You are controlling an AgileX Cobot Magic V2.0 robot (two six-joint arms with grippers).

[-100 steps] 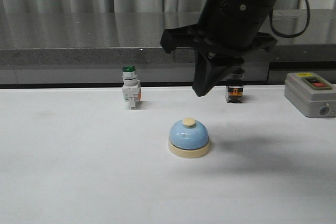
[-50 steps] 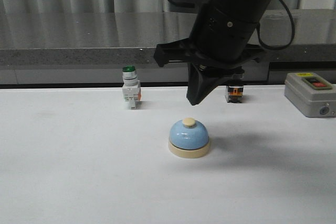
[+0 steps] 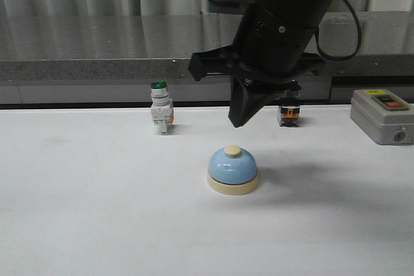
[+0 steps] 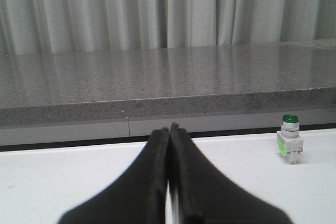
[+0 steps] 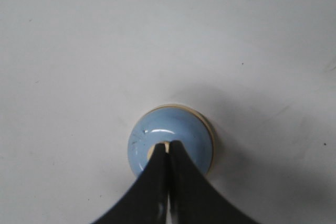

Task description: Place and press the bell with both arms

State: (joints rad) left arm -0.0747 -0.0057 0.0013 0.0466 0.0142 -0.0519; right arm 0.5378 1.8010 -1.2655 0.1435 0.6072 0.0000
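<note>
Right tool point(image 3: 237, 119) closed above bell point(image 3: 233, 170), seemingly not touching

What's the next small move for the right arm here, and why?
Probably a short straight descent. The right gripper is shut and hangs above the bell, its tip nearly over the cream button with a clear gap in the front view. The right wrist view shows the tip lined up over the button, so little sideways correction seems needed.

Light-blue bell point(image 3: 232, 168) with cream button, black end effector point(image 3: 237, 119), white table point(image 3: 97, 211).
</note>
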